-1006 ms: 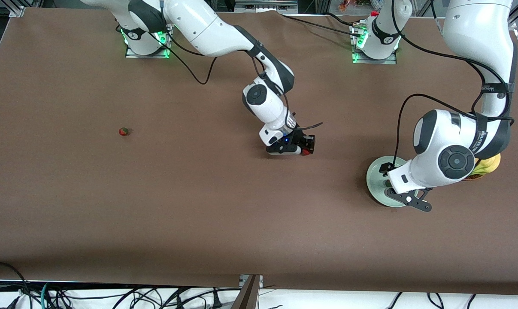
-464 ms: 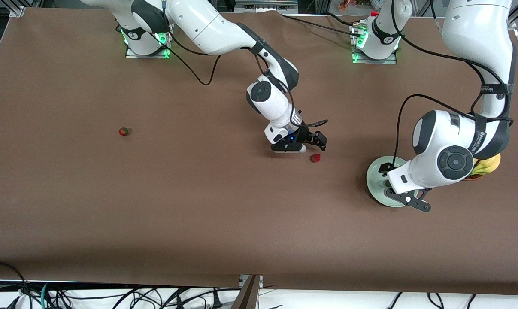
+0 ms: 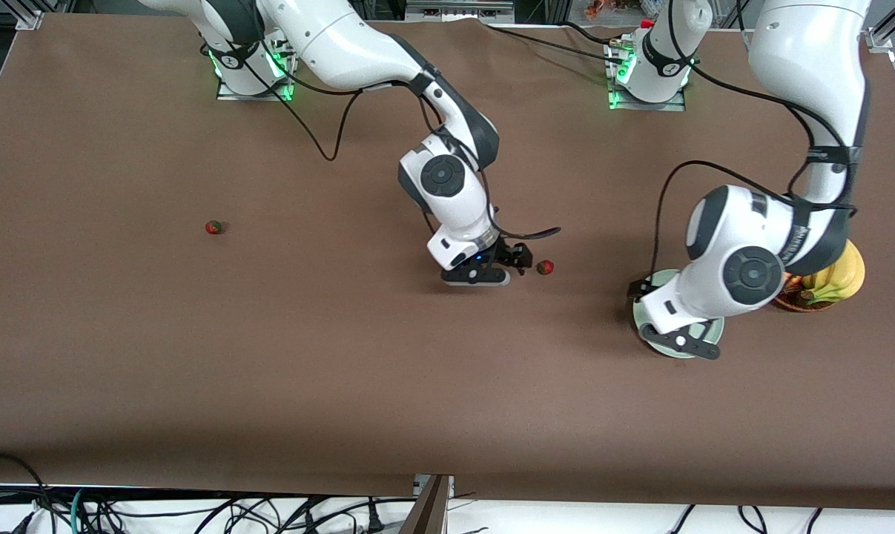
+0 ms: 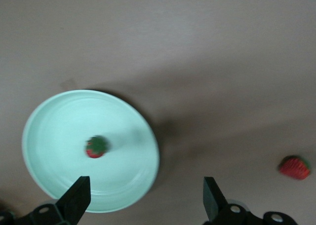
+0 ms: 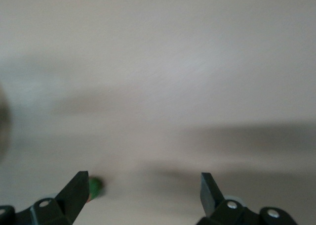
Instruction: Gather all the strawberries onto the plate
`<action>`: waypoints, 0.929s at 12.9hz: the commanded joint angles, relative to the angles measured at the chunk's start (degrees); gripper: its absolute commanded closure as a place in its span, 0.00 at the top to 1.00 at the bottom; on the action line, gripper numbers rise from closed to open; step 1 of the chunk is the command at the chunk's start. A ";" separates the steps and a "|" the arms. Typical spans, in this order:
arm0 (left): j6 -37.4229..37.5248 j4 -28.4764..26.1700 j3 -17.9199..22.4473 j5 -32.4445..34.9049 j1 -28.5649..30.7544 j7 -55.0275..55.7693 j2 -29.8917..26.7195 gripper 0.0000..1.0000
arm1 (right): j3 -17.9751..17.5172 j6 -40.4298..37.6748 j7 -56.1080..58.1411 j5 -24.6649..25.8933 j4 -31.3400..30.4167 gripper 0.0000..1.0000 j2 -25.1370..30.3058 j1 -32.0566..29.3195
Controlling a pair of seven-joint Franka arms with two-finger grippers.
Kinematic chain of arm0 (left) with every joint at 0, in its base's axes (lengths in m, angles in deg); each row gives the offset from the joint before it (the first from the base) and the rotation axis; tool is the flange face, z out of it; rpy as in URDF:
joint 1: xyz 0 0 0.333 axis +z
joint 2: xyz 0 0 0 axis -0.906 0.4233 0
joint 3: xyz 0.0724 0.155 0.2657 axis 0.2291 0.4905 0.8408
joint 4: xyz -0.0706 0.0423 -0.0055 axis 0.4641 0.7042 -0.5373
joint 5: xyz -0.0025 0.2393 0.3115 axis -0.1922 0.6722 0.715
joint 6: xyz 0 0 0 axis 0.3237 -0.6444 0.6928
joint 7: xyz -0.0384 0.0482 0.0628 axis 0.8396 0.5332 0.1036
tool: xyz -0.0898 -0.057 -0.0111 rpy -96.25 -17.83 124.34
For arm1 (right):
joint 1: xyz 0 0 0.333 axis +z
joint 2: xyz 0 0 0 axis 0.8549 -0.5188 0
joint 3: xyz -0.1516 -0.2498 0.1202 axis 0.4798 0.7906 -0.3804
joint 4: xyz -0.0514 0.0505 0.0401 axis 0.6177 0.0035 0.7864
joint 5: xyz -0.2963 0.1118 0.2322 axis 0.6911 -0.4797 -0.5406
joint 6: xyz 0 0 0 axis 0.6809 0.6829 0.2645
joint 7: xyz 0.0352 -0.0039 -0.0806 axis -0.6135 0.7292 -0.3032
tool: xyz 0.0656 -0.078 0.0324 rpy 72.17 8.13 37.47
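One strawberry [image 4: 96, 147] lies in the plate [image 4: 44, 118] beneath the left end effector [image 4: 143, 202], whose fingers stand spread and empty. A second strawberry [image 3: 544, 267] rests on the desk [image 3: 343, 371] just beside the right end effector [image 3: 517, 261], also released. A third strawberry [image 3: 213, 227] sits well apart toward the right arm's end. Bananas [image 3: 836, 278] lie beside the plate.
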 commanded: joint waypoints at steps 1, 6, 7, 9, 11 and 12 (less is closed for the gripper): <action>-0.25 -0.03 -1.49 -1.93 -1.51 6.60 1.13 1.00 | 4.56 -7.74 6.31 0.70 -5.06 0.99 5.97 -0.04; -6.91 -3.44 -1.50 -2.02 -7.13 19.17 3.07 1.00 | 14.14 -20.84 21.50 0.70 -8.85 0.99 9.77 -0.04; -10.24 -5.81 -1.50 -1.93 -7.84 20.58 3.16 1.00 | 15.73 -23.65 24.49 0.79 -9.20 0.99 10.47 0.04; -16.66 -10.29 -1.50 -1.93 -8.89 23.04 3.16 1.00 | 19.59 -27.09 31.25 0.88 -12.35 0.99 12.83 0.05; -17.22 -12.32 -1.50 -1.93 -11.17 27.07 2.98 1.00 | 22.75 -26.58 38.45 0.88 -19.45 0.99 17.22 0.05; -17.30 -13.29 -1.41 -1.15 -13.01 30.49 3.07 1.00 | 24.08 -26.40 41.10 0.88 -22.71 0.99 18.98 0.05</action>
